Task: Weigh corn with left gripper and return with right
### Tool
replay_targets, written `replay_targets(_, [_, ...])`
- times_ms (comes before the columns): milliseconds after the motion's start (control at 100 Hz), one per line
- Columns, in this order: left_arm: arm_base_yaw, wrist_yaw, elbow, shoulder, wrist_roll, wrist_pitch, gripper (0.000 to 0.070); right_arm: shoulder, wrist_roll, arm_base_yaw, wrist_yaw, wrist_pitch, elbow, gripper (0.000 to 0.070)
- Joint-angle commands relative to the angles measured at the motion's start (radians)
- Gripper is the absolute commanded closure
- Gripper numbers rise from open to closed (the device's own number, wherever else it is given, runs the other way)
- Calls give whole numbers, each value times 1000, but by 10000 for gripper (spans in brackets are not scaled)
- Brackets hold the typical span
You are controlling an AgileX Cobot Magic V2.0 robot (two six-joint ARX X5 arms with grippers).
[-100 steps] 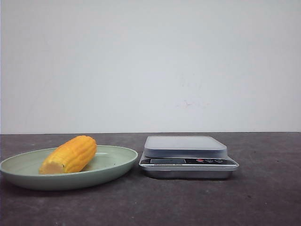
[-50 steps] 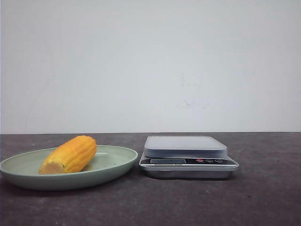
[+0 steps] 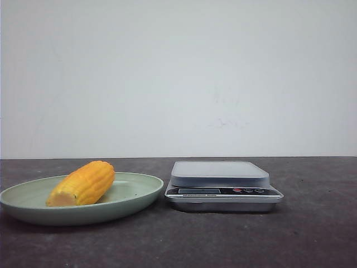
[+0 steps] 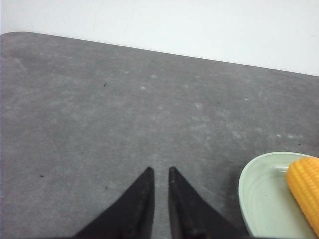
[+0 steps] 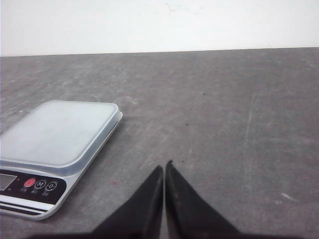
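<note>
The corn (image 3: 83, 183), a stubby yellow-orange cob piece, lies on its side in a pale green plate (image 3: 134, 190) at the left of the table, its pale cut end toward the front. In the left wrist view the left gripper (image 4: 159, 171) hovers empty over bare table, its jaws nearly together with a narrow gap. The plate (image 4: 259, 199) and the corn (image 4: 305, 191) lie off to one side of it. The right gripper (image 5: 164, 165) is shut and empty over bare table beside the scale (image 5: 55, 132). Neither gripper shows in the front view.
A silver kitchen scale (image 3: 220, 174) with a flat grey platform stands just right of the plate, its display and buttons facing front. The table is dark grey, with a white wall behind it.
</note>
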Motion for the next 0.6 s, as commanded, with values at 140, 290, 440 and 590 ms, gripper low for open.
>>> replay_targets(140, [1,-1,-18,-1,8,-6,684,-2,-24,-2,111,31,-2,700])
replay_targets(290, [1,26,-18,-1,-77,-6,684,-1,43,0,88,117,-2,700])
replay_targets(440, [1,42,-9,-1,-285,-11,684,-1,204,0,40,194,-2,700])
replay_targets(590, [1,163,32,-1,-440,-21,687,-1,346,0,45,240,6,700])
